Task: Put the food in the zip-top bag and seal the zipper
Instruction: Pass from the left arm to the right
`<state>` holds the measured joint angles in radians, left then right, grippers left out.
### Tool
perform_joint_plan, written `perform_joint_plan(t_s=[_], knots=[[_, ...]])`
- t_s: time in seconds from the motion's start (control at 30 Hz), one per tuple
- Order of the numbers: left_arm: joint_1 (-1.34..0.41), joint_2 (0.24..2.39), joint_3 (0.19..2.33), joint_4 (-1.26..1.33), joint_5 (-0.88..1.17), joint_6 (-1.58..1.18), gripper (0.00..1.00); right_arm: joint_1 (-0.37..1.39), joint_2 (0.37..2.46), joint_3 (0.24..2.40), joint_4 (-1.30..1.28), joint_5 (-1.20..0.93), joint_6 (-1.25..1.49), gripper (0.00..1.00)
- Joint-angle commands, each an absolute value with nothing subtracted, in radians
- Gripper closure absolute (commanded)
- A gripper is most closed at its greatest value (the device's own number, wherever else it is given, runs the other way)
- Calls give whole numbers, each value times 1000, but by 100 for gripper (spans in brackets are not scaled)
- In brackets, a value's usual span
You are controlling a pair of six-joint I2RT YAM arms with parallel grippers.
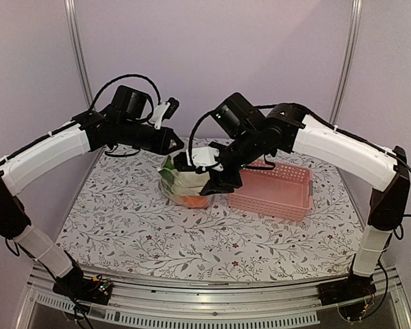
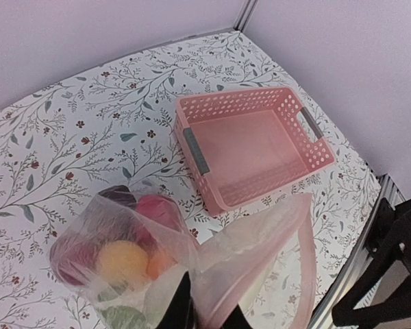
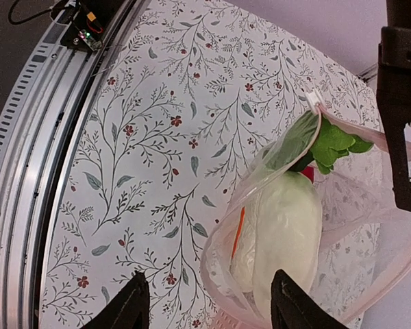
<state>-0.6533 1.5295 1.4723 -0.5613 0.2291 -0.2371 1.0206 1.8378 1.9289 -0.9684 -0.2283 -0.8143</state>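
The clear zip-top bag (image 1: 185, 179) rests on the table's middle, holding the food. In the left wrist view the bag (image 2: 212, 253) shows a yellow ball (image 2: 122, 260), a red ball (image 2: 157, 209), a dark maroon piece (image 2: 116, 195) and an orange piece (image 2: 161, 264). Its pinkish zipper (image 2: 305, 260) curves open on the right. My left gripper (image 2: 212, 317) is shut on the bag's upper edge. My right gripper (image 3: 209, 305) is open, its right finger (image 3: 288, 301) over the bag's near side. A white oblong (image 3: 288, 233) and a green leafy piece (image 3: 329, 144) show inside the bag.
A pink perforated basket (image 1: 274, 188) stands right of the bag, and shows nothing inside in the left wrist view (image 2: 260, 147). The floral tablecloth (image 1: 123, 219) covers the table. The metal front rail (image 3: 27, 157) runs along the near edge. Pale lilac walls stand behind.
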Motion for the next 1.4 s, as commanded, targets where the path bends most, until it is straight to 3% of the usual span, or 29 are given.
perform_joint_plan(t_s=[0.0,0.17,0.23,0.27,0.33,0.37,0.4,0.5,0.53,0.6,0.77,1.0,1.03,1.2,1.37], knots=[[-637,1513,1459,-546,244,-239,92,1027,1896,1920,-932,-180,-807,40],[-632,1516,1456,-547,247,-237,91,1043,1946,1912,-907,-169,-810,42],[-629,1516,1454,-547,247,-238,92,1052,1964,1911,-892,-147,-813,50],[-628,1513,1454,-548,248,-236,91,1056,1970,1913,-887,-131,-813,60],[-624,1509,1456,-553,246,-235,92,1057,1983,1922,-869,-99,-817,91],[-621,1508,1457,-557,247,-232,91,1057,1983,1925,-857,-82,-818,100],[-620,1506,1457,-561,247,-228,88,1057,1979,1932,-841,-66,-818,100],[-618,1510,1483,-617,247,-183,67,1057,1936,1982,-801,-36,-828,100],[-619,1514,1497,-650,241,-166,65,1055,1907,1992,-778,-34,-834,100],[-619,1518,1523,-707,201,-143,70,1049,1841,1991,-752,-73,-861,100],[-618,1542,1595,-795,127,-91,97,1033,1841,1937,-763,-37,-902,100],[-619,1479,1666,-695,197,-93,97,1009,1826,2012,-759,-60,-873,100],[-618,1463,1654,-668,204,-90,94,1004,1819,2024,-758,-61,-875,100],[-619,1418,1523,-551,210,-72,46,989,1855,1907,-758,-40,-884,100],[-614,1260,1323,-363,72,-47,19,983,1854,1864,-744,-123,-851,100]])
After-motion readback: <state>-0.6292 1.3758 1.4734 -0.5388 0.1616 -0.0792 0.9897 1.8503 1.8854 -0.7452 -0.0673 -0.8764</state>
